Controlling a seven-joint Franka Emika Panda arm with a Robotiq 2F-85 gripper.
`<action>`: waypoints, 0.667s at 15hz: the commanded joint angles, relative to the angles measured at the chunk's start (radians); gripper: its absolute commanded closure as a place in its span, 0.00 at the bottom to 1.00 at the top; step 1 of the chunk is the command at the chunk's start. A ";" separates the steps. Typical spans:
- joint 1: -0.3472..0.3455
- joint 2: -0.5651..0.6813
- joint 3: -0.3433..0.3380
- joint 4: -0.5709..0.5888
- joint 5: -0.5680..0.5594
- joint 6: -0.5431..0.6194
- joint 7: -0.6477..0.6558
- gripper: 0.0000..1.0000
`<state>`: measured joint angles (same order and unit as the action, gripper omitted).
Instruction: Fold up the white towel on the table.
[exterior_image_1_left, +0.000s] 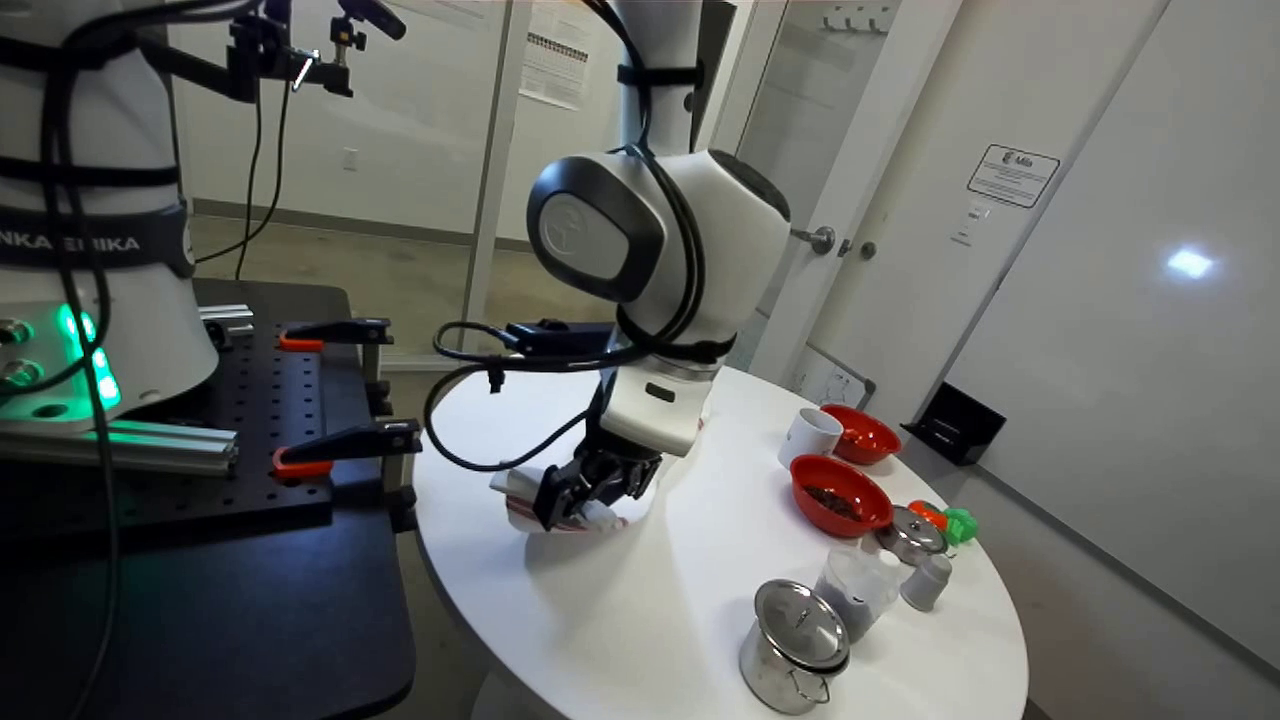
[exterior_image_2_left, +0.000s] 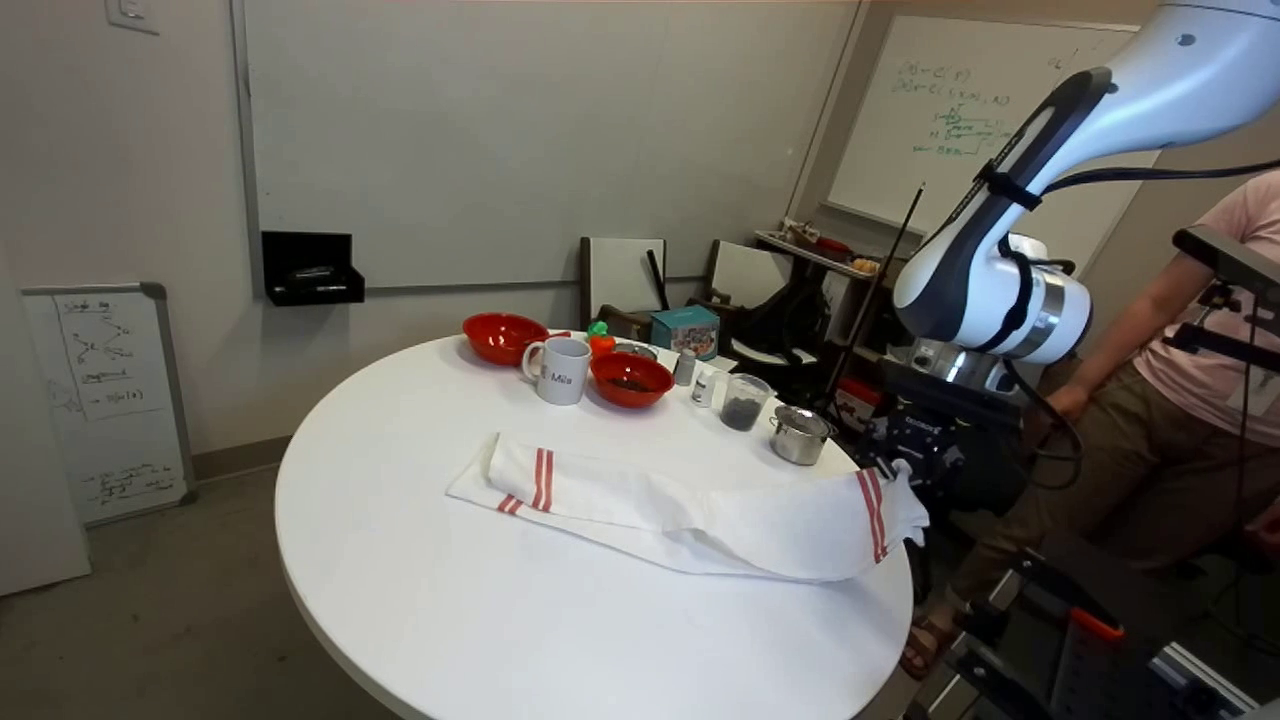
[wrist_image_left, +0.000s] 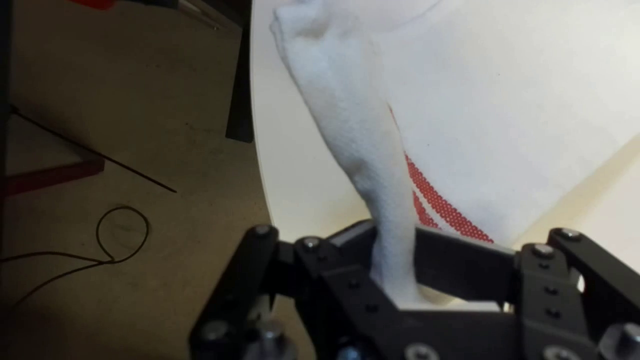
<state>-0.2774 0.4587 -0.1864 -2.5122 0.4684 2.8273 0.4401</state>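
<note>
The white towel (exterior_image_2_left: 620, 490) with red stripes lies as a long folded strip across the round white table (exterior_image_2_left: 450, 630). Its layers do not line up fully at the end away from the robot. My gripper (exterior_image_2_left: 897, 475) is at the end near the robot, close to the table edge. In the wrist view, the fingers (wrist_image_left: 395, 250) are closed on a bunched fold of the towel (wrist_image_left: 345, 110). In an exterior view, the gripper (exterior_image_1_left: 590, 495) and arm hide most of the towel (exterior_image_1_left: 522, 487); its held end looks slightly raised.
Along the table's whiteboard side stand a white mug (exterior_image_2_left: 562, 372), two red bowls (exterior_image_2_left: 632, 382) (exterior_image_2_left: 503, 338), a clear container (exterior_image_2_left: 745, 402), a grey shaker (exterior_image_2_left: 685, 368), a white shaker (exterior_image_2_left: 703, 388) and a steel pot (exterior_image_2_left: 800, 436). A person (exterior_image_2_left: 1190, 330) stands behind the arm.
</note>
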 joint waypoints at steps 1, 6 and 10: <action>0.078 -0.014 -0.029 0.048 -0.058 -0.079 0.037 1.00; 0.263 0.034 -0.046 0.242 -0.262 -0.257 0.131 1.00; 0.328 0.078 -0.011 0.420 -0.354 -0.420 0.152 1.00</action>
<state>0.0182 0.4818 -0.2031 -2.2278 0.1830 2.5225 0.5731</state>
